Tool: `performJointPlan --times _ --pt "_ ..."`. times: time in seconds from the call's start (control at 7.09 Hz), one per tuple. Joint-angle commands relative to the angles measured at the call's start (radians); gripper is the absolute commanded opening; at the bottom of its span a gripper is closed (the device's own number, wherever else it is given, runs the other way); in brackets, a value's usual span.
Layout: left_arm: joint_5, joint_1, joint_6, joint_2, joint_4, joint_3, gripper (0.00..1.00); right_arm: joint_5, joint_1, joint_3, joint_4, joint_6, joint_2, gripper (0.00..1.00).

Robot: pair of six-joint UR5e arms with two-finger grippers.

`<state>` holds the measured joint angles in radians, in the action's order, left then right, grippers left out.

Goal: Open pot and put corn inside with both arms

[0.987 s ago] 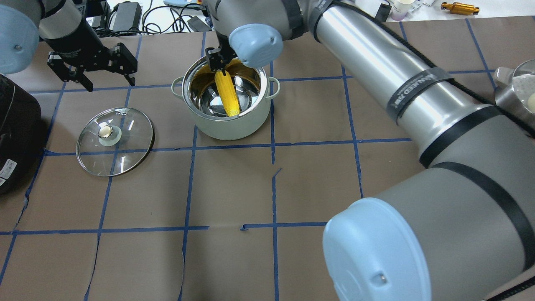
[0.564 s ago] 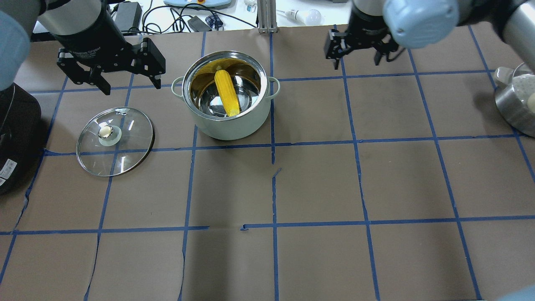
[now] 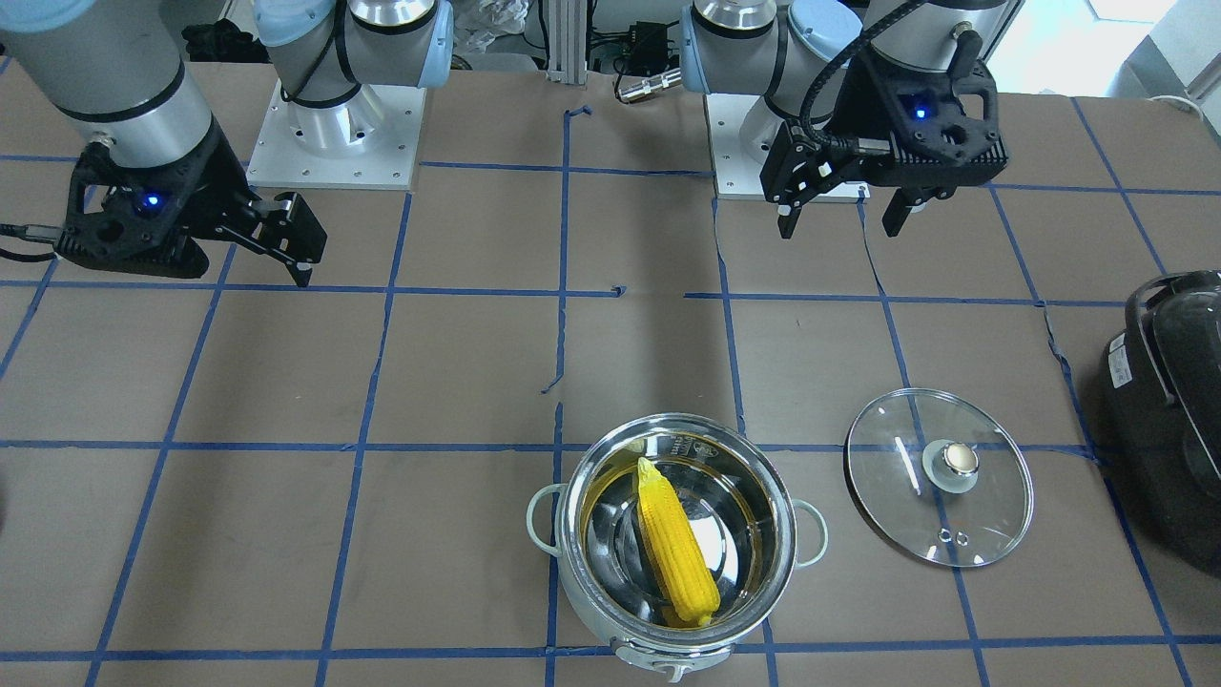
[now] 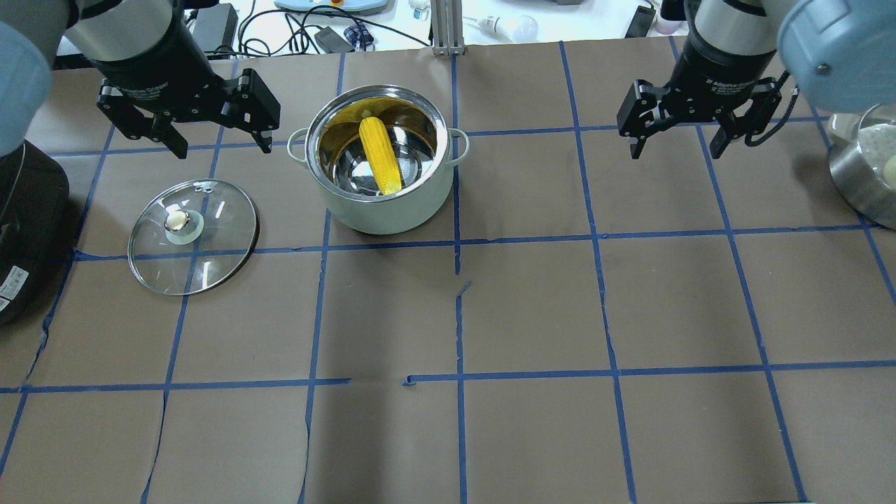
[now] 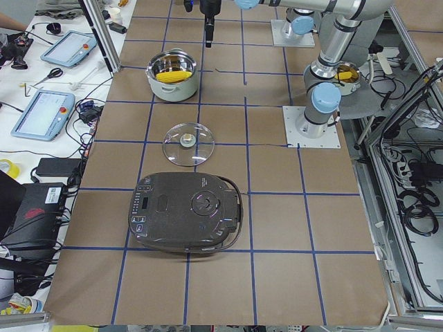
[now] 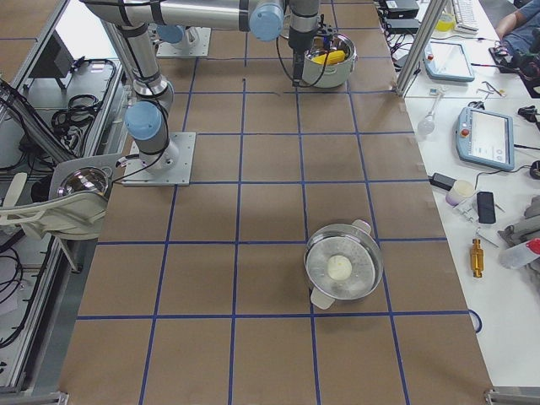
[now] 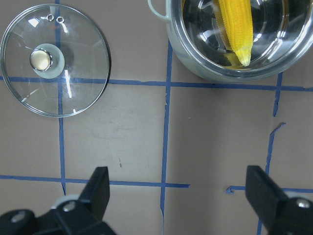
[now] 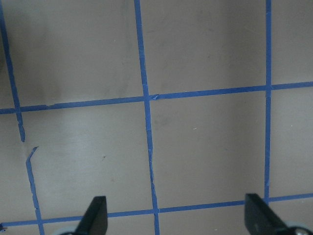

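1. The pot [image 4: 385,217] stands open on the brown table [image 4: 532,308]. In the overhead view it is at 11 o'clock from the table's middle.
2. The corn [image 4: 380,155] lies inside the pot. Its pointy end aims at 5 o'clock.
3. The glass lid [image 4: 213,245] lies flat on the table at 8 o'clock from the pot. Its knob [image 4: 176,221] faces up. The lid does not touch the pot.
4. The left claw [image 4: 222,148] hangs at 9 o'clock from the pot, just beside it. Its fingers are spread wide and hold nothing.
5. The right claw [image 4: 675,153] hangs at 3 o'clock from the pot, well apart from it. It is spread wide too, and it is empty.
6. A big black cooker [image 4: 21,231] sits at the table's 9 o'clock edge, near the lid.
7. A shiny bowl [image 4: 864,175] sits at the 3 o'clock edge.
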<state>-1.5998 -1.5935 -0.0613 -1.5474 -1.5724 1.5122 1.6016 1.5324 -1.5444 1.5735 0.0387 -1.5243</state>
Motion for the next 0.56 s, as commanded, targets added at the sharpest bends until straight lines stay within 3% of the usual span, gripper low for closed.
performJointPlan --times 0.0,0.42 --pt "0.009 0.006 0.024 0.001 0.0 -0.003 0.98 0.001 0.0 0.047 -0.099 0.007 -0.013 1.0" --pt "0.001 0.006 0.024 0.007 0.015 0.003 0.99 -0.005 0.003 0.066 -0.118 -0.002 -0.03 1.0"
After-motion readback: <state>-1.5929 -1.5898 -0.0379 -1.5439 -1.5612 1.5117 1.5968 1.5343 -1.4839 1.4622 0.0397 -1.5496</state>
